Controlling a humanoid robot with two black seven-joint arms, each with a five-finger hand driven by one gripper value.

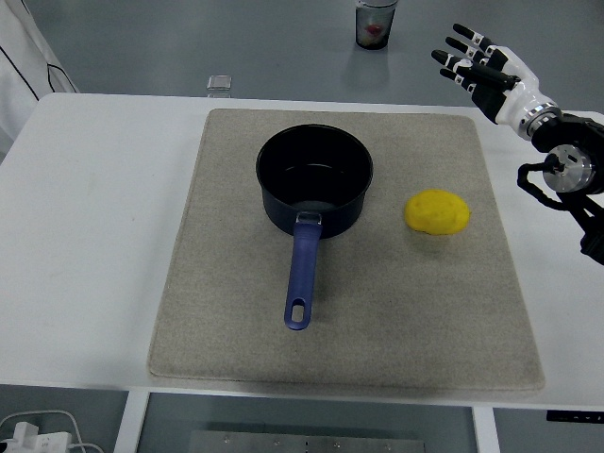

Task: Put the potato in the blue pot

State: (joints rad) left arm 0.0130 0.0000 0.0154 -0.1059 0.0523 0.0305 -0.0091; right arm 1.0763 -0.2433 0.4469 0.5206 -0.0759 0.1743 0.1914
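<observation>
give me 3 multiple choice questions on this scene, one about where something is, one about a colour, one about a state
1. Where does the potato lie?
A. inside the pot
B. on the mat, to the right of the pot
C. on the bare table, left of the mat

2. What colour is the pot's handle?
A. blue
B. red
C. white

3. What is the state of the right hand?
A. shut on the potato
B. shut on the pot's handle
C. open, holding nothing

Answers:
1. B, the potato sits on the grey mat, apart from the pot on its right.
2. A, the handle pointing toward the near edge is blue.
3. C, the fingers are spread, up at the far right and well clear of the potato.
</observation>
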